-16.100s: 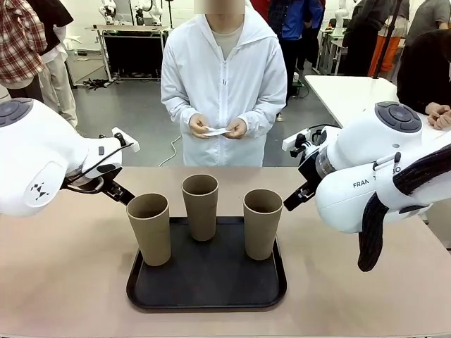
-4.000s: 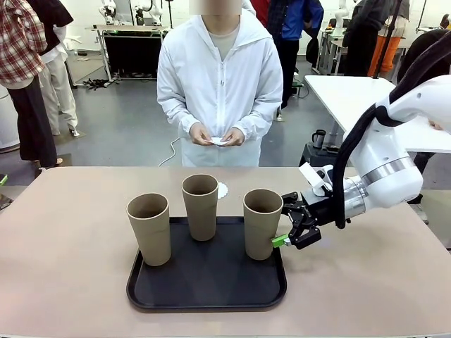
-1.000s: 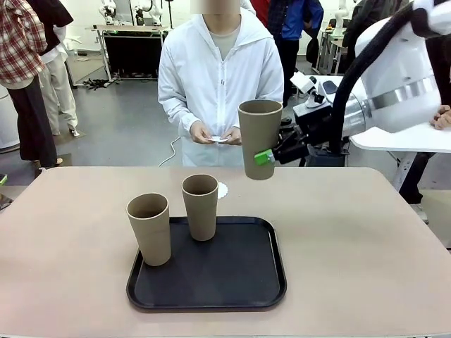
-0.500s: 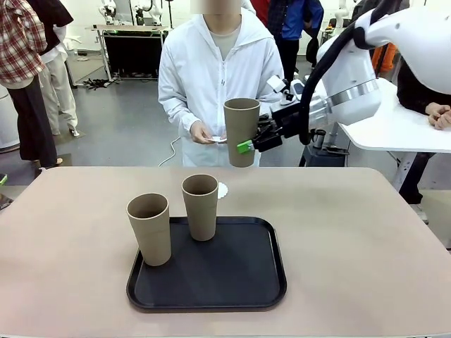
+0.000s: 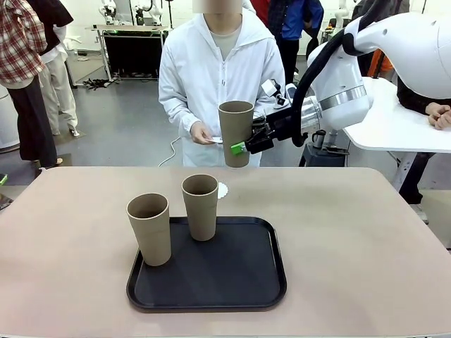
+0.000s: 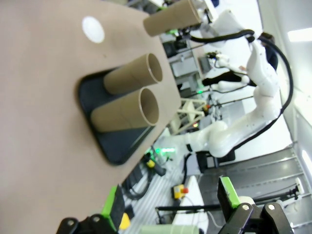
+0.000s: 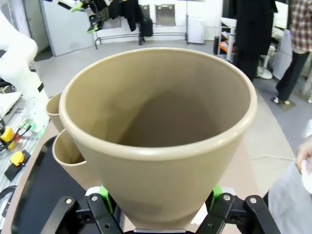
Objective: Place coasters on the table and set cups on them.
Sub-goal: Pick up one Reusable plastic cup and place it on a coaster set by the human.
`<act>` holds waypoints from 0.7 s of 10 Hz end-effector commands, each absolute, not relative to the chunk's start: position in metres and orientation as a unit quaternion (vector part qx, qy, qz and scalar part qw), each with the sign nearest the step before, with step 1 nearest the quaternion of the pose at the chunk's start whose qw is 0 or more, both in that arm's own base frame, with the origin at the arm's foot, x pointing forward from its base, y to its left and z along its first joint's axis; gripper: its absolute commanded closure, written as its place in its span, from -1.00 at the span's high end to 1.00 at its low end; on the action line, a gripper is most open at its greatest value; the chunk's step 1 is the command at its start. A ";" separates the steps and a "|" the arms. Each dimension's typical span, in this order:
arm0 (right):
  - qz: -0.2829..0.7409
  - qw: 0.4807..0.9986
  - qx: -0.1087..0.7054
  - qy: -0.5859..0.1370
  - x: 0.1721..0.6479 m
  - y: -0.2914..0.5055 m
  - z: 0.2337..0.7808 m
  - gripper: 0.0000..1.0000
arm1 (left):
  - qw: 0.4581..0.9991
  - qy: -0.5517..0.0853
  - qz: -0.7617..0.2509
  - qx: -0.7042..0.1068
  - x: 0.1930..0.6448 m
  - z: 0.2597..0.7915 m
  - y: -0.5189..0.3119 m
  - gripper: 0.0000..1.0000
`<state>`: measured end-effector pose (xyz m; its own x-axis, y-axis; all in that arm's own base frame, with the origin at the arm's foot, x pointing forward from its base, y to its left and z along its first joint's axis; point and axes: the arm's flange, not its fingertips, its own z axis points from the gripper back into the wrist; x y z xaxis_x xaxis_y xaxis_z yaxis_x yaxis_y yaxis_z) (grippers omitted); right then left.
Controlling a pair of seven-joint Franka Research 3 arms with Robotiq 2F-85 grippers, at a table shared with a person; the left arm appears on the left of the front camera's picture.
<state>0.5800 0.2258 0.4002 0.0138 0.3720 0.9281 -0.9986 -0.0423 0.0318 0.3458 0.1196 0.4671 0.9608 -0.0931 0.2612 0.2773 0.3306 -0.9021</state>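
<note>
My right gripper (image 5: 243,147) is clamped on one of the cups (image 5: 235,134), its green pads pressing the lower wall from both sides. The cup hangs upright in the air, mouth up, and from my wrist I look straight into its hollow inside. Just beyond it, a person's hands (image 5: 211,135) are held together around a small white thing (image 5: 216,139) that I cannot make out. Below my grip and a little towards my left, on the far part of the table (image 5: 352,239), one coaster (image 5: 223,189) lies flat and bare, partly hidden in the front view behind the rim of a standing cup. Nearer my base from there, the other two cups (image 5: 201,207) (image 5: 149,229) stand upright on the black tray (image 5: 211,285), close together but apart, on its left half; the right half is bare. Well apart from all this, my left gripper (image 6: 170,197) hangs with its jaws spread wide and nothing between them, looking at the tray from the side.
</note>
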 end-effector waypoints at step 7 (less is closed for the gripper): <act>0.608 0.560 0.430 -0.362 0.576 0.230 0.400 0.64 | 0.809 -0.084 -0.115 -0.570 0.345 0.469 0.121 1.00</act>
<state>0.5740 0.2299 0.3998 0.0064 0.3669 0.9303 -0.9943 -0.0970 0.0451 0.3458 0.1196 0.4671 0.9608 -0.0931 0.2612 0.2773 0.3306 -0.9021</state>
